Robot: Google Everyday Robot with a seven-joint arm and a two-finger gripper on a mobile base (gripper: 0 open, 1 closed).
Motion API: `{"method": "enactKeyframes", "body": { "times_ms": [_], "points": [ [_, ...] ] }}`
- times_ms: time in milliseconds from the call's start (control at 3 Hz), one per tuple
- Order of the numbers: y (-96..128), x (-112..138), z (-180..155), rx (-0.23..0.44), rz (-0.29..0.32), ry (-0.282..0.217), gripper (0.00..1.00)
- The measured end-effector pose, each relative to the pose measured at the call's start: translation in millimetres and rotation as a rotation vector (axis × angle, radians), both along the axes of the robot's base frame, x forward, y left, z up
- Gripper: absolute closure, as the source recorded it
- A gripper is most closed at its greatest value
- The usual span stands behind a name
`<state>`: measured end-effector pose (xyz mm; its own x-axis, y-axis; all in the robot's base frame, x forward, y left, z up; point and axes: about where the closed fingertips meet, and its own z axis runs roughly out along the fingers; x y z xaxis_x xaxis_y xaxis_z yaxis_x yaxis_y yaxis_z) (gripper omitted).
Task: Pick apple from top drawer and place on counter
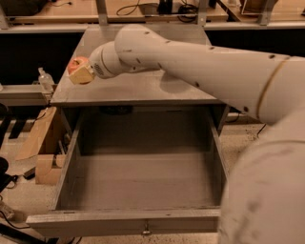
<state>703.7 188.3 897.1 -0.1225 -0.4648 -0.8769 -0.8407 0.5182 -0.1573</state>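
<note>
My gripper (78, 71) is shut on the apple (77, 64), a small red-orange fruit held between tan fingers (82, 76). It hangs above the left edge of the grey counter (138, 88), near its front left corner. The white arm reaches in from the right and crosses over the counter. The top drawer (143, 221) is pulled wide open below, its grey inside bare, with a small metal knob on its front.
A small clear bottle (45, 78) stands on a ledge left of the cabinet. Cardboard pieces (40, 143) lean on the floor at the left. Light wooden benches (143, 12) with cables run along the back. My own arm fills the lower right.
</note>
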Motion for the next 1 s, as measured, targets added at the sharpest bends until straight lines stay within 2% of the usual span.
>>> {"method": "enactKeyframes", "body": {
  "times_ms": [333, 667, 1000],
  "points": [
    [5, 39, -18, 0.008, -0.065, 0.023, 1.00],
    [-13, 63, -46, 0.010, -0.124, 0.105, 1.00],
    [-11, 63, -48, 0.007, -0.122, 0.107, 0.74]
  ]
}}
